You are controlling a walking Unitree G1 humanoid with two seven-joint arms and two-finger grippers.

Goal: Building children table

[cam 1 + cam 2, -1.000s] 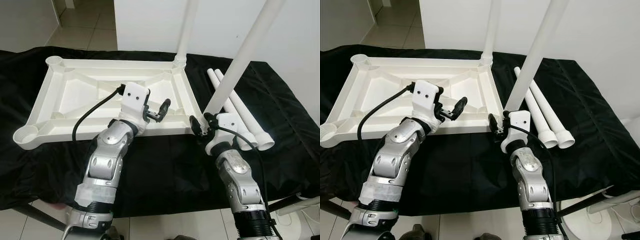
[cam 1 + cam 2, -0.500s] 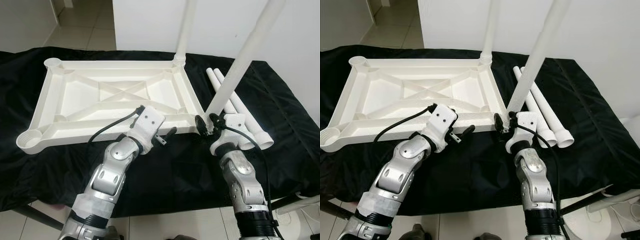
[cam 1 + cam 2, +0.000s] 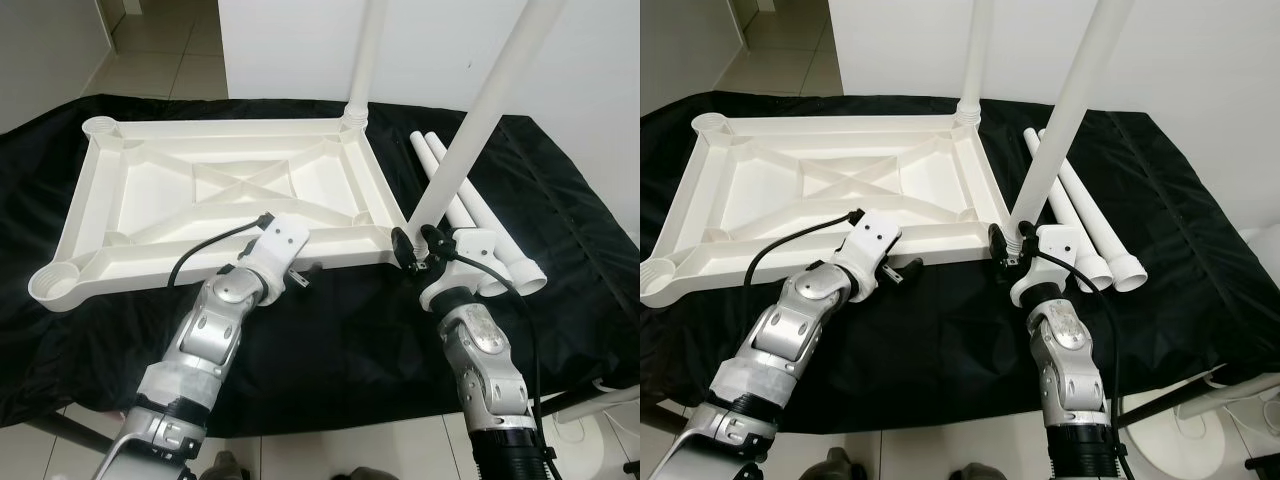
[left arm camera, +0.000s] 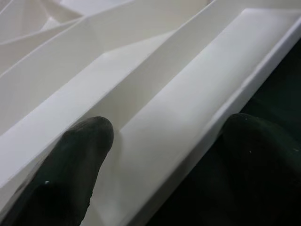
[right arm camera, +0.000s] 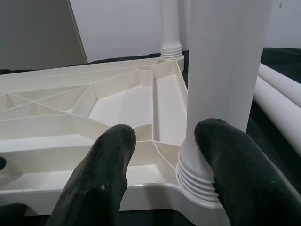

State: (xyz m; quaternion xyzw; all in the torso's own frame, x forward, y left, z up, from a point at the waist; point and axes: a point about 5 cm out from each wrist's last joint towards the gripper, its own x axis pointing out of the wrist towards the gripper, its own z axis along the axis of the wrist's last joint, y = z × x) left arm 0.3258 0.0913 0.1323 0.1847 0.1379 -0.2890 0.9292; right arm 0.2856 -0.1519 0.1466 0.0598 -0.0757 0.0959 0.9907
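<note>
lying upside down on a black cloth (image 3: 330, 340), the white tabletop (image 3: 150, 215) shows its ribbed underside while the robot fits legs into its corner sockets. one leg (image 3: 362, 60) stands upright in the far corner on the robot's right, and a second leg (image 3: 480, 110) rises, leaning a little, from the near corner on the same side. the right gripper (image 3: 417, 255) sits at the threaded foot of that second leg; in its wrist view one finger (image 5: 235, 174) rests against the leg's base and the other stands apart from it, so the grip looks released rather than clamped. the left gripper (image 3: 300, 272) straddles the tabletop's near rim, one finger (image 4: 70, 160) inside the frame and one outside over the cloth, spread and not pinching. two spare legs (image 3: 470, 215) lie on the cloth just beside the tabletop on the right. the two sockets on the left, one near (image 3: 55, 283) and one far (image 3: 98, 126), are unfilled. the step in hand looks like seating the second leg; next, judging by this, a spare leg must be picked up and carried across to a left socket.
</note>
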